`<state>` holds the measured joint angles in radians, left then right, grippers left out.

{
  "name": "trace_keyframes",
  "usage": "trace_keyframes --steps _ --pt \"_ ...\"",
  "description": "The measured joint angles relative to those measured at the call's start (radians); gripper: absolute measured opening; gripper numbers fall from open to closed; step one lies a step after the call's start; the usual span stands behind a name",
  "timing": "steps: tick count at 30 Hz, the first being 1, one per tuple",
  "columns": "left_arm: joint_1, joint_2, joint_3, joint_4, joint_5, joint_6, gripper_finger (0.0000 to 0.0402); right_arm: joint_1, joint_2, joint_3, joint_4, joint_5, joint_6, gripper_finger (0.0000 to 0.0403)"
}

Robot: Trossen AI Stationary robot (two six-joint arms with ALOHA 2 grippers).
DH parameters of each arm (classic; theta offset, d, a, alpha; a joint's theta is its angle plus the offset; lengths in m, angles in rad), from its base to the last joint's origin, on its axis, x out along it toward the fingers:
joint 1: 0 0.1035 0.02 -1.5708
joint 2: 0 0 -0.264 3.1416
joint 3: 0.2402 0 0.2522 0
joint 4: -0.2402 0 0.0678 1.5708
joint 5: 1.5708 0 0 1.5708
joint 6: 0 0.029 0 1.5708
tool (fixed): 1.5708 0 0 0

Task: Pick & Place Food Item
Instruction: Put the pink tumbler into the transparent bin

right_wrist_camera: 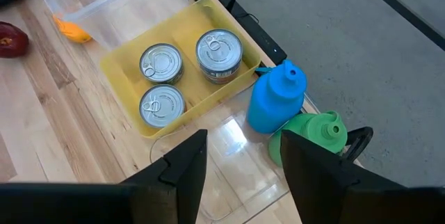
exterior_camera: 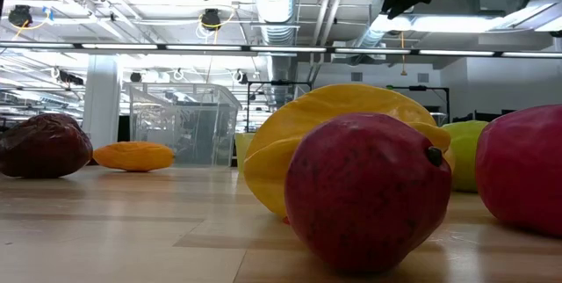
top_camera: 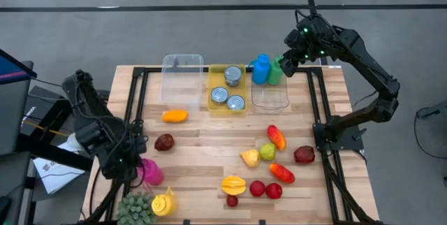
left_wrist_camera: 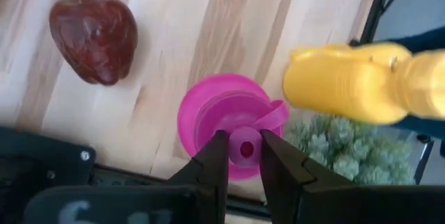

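A pink bottle (left_wrist_camera: 208, 113) stands upright near the table's left edge (top_camera: 152, 172), and my left gripper (left_wrist_camera: 245, 163) is shut on its top from above. Beside it lie a yellow bottle (left_wrist_camera: 354, 81), a green bushy vegetable (left_wrist_camera: 341, 147) and a dark red fruit (left_wrist_camera: 94, 37). My right gripper (right_wrist_camera: 243, 172) hangs open and holds nothing, high over the far right (top_camera: 290, 59). Below it are a blue bottle (right_wrist_camera: 277, 99) and a green bottle (right_wrist_camera: 313, 135) beside a clear tray (right_wrist_camera: 229, 156). My left gripper pinches the small round spout (left_wrist_camera: 245, 146) on top of the pink bottle between its two fingers (left_wrist_camera: 214, 160). The fingers come steeply from above, one on each side of the spout. The bottle stands upright on the table.
A yellow tray (top_camera: 212, 85) with three cans and a clear bin (top_camera: 183, 78) stand at the far side. An orange food (top_camera: 174, 116) lies near the bin. Several fruits and vegetables (top_camera: 269, 162) are scattered over the near right half of the table.
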<state>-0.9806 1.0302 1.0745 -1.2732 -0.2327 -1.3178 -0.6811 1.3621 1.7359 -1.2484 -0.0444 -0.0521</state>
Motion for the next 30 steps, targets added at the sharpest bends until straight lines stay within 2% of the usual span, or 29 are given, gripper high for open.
trace_keyframes --steps 8,16,30 --pt "0.128 -0.013 -0.002 0.028 -0.005 0.095 0.0054 0.0 0.0 0.0 0.0 0.0 0.0 0.0175" --pt "0.29 -0.014 -0.002 0.045 -0.007 0.253 0.0054 0.0 0.0 0.0 0.0 0.0 -0.001 0.0175" --pt "0.563 -0.014 0.0 0.186 -0.007 0.562 0.0054 0.016 0.0 0.0 0.008 -0.009 0.0 0.0175"
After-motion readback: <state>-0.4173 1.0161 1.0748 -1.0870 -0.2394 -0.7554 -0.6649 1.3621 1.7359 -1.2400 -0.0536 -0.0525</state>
